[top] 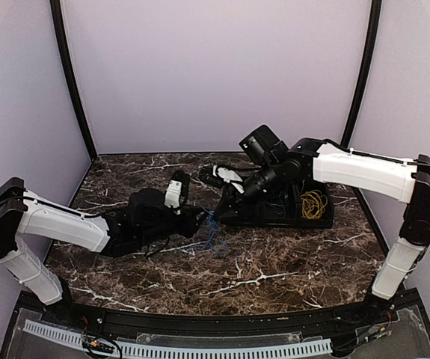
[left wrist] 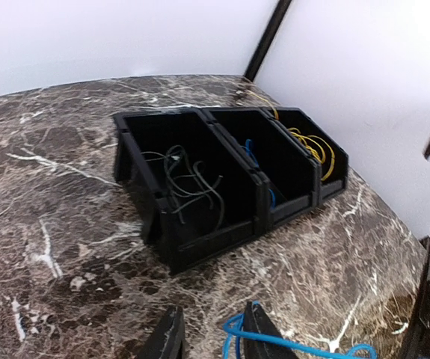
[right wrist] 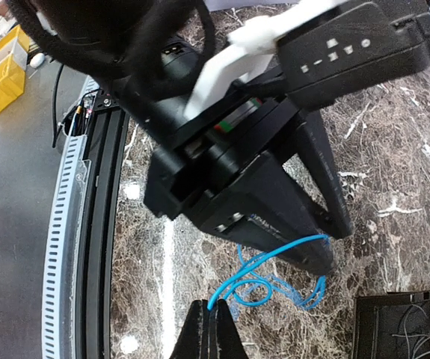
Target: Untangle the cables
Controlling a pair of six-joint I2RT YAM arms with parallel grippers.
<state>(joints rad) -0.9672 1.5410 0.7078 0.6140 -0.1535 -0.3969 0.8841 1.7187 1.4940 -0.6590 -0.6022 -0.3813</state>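
A loose blue cable (top: pixel 213 233) hangs in loops above the marble table in front of the black bins (top: pixel 286 217). My right gripper (right wrist: pixel 215 305) is shut on one end of this blue cable (right wrist: pixel 274 278); in the top view the gripper (top: pixel 220 212) is just above the loops. My left gripper (left wrist: pixel 215 308) is open low over the table, and the blue cable (left wrist: pixel 304 346) loops round its right finger (left wrist: pixel 263 336). It also shows in the right wrist view (right wrist: pixel 336 245). The bins hold a grey cable (left wrist: pixel 188 183), a blue cable (left wrist: pixel 252 153) and a yellow cable (left wrist: pixel 315 146).
The three-compartment black bin (left wrist: pixel 200 239) stands right of centre, close behind both grippers. The two arms nearly touch at the table's middle. A black frame rail (right wrist: pixel 99 224) runs along the near edge. Purple walls enclose the table.
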